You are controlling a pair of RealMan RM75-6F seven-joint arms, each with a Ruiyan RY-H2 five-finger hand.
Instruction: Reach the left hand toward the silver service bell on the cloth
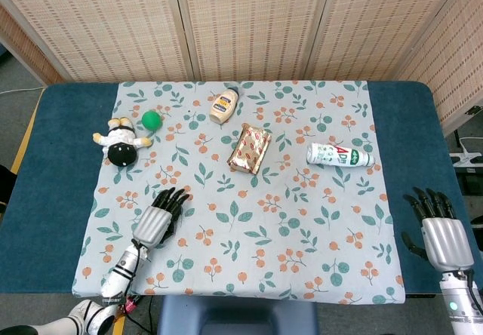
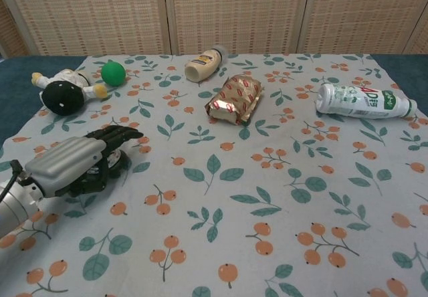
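Fingers of the left hand (image 2: 70, 163) lie spread and slightly curved, palm down, over the service bell (image 2: 115, 164) near the cloth's (image 1: 302, 244) left edge, toward its front. From the chest view only part of the bell's silver dome and black base shows under the hand, and the head view hides it fully beneath the left hand (image 1: 157, 222). Whether the fingers touch the bell cannot be told; nothing is gripped.

At the table's (image 1: 53, 199) front right corner, off the cloth, the right hand (image 1: 441, 237) rests with fingers apart and holding nothing.

Toward the cloth's far left corner a doll (image 1: 121, 143) lies flat with a green ball (image 1: 152, 119) just beside it. A squeeze bottle (image 1: 224, 105) lies near the middle of the far edge, a shiny foil packet (image 1: 250, 148) sits toward the cloth's centre, and a white drink bottle (image 1: 339, 155) lies on its side near the right edge.
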